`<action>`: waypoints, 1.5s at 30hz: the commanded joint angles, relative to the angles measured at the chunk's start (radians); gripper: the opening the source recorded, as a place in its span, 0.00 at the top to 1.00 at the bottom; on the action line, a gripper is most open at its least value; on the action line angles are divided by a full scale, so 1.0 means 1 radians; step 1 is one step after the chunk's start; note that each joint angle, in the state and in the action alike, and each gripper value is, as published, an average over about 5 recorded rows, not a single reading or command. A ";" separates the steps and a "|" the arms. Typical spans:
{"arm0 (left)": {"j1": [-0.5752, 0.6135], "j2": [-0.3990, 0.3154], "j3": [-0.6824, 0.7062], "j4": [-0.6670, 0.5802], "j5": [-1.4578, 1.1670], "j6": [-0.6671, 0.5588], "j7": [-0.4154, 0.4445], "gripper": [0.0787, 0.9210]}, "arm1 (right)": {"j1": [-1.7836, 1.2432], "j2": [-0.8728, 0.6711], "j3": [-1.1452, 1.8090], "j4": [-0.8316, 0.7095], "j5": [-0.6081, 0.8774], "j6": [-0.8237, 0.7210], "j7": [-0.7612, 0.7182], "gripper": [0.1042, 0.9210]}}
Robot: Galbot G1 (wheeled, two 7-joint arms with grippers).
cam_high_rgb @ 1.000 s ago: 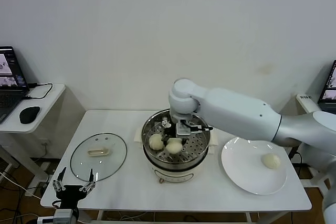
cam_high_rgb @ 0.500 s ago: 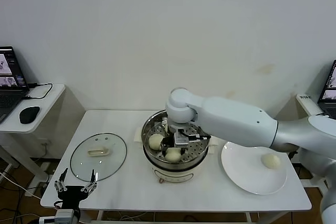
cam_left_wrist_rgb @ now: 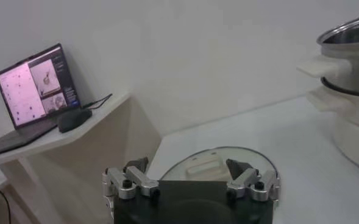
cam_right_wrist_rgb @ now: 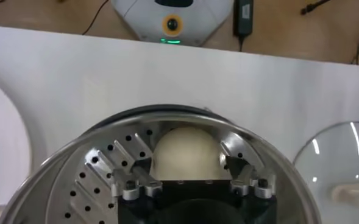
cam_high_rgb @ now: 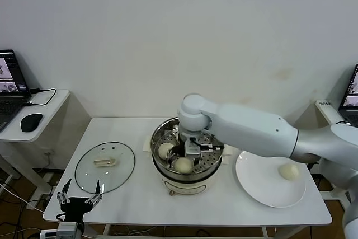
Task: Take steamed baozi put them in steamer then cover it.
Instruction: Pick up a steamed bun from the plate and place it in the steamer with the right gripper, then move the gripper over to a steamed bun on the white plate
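The right gripper is down inside the steamer, which stands at the middle of the white table; in the right wrist view its fingers stand spread on either side of a steamed baozi resting on the perforated tray, jaws wide and not pressing on it, so nothing is gripped. From the head view two baozi lie in the steamer: one toward the left of the tray, one at its front just below the right gripper; whether more sit under the arm cannot be told. A further baozi remains on the white plate at the table's right edge. The cover lies flat on the table's left side, handle up, well apart from the steamer. The left gripper hangs at the table's front left corner, just before the cover, fingers open and empty. A side desk with laptop and mouse stands beyond the table's left edge.
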 commanded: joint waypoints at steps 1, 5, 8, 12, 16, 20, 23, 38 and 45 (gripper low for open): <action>0.005 0.002 0.006 -0.014 -0.001 -0.001 0.001 0.12 | 0.062 -0.139 0.166 0.047 0.042 -0.159 0.033 0.12; 0.009 0.010 0.013 -0.020 -0.002 -0.001 0.002 0.12 | 0.115 -0.242 0.204 0.030 0.186 -0.310 0.053 0.12; 0.015 0.017 0.020 -0.020 -0.009 -0.002 0.000 0.12 | 0.141 -0.325 0.201 0.012 0.310 -0.459 0.086 0.12; 0.022 0.025 0.030 -0.028 -0.019 0.001 0.004 0.12 | 0.128 -0.439 0.207 0.014 0.391 -0.654 0.107 0.12; 0.026 0.034 0.038 -0.040 -0.040 0.015 0.015 0.12 | 0.059 -0.550 0.254 0.014 0.368 -0.792 0.093 0.12; 0.031 0.040 0.040 -0.048 -0.052 0.025 0.023 0.12 | -0.042 -0.626 0.324 -0.011 0.269 -0.836 0.066 0.12; 0.037 0.045 0.041 -0.045 -0.051 0.025 0.024 0.12 | -0.142 -0.673 0.376 -0.004 0.178 -0.840 0.036 0.12; 0.069 0.050 0.035 -0.029 -0.036 0.022 0.020 0.12 | -0.502 -0.662 0.563 -0.099 -0.096 -0.762 0.034 0.12; 0.071 0.051 0.037 -0.011 -0.033 0.022 0.018 0.12 | -0.623 -0.603 0.635 -0.181 -0.168 -0.710 0.068 0.12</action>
